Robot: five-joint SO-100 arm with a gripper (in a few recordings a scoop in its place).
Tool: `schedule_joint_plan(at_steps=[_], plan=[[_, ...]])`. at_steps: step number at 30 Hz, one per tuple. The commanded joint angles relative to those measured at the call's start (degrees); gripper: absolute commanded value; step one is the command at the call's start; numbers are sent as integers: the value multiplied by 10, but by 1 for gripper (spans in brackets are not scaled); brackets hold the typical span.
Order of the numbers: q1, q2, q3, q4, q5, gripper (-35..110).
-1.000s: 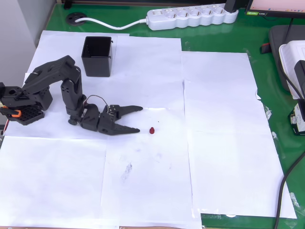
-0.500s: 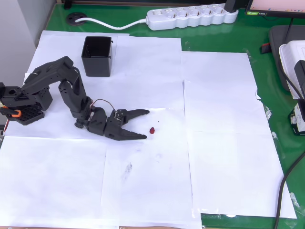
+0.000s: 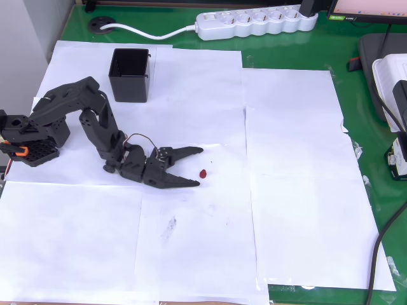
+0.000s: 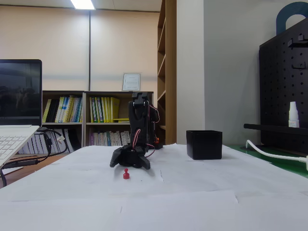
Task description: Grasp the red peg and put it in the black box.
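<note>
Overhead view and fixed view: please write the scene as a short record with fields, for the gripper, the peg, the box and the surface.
gripper: open, low over the paper, tips pointing at the peg
red peg: on the paper, just beyond the fingertips, not gripped
black box: upright on the paper, apart from the arm
surface: white paper sheets on a green table

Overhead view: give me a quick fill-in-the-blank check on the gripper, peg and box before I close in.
1. The gripper has its jaws ____, tips pointing at the red peg.
2. The red peg lies on the white ____, not yet grasped.
3. The black box has ____ inside it.
4. In the overhead view the black box sits toward the ____ edge of the picture from the gripper.

Missing words: open; paper; nothing; top
</note>
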Motion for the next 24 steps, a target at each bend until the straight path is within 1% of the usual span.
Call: schedule_joint_plan(at_steps=[1, 24], plan=[[4, 11, 18, 12, -7, 43], [-14, 17, 4, -4, 11, 43]])
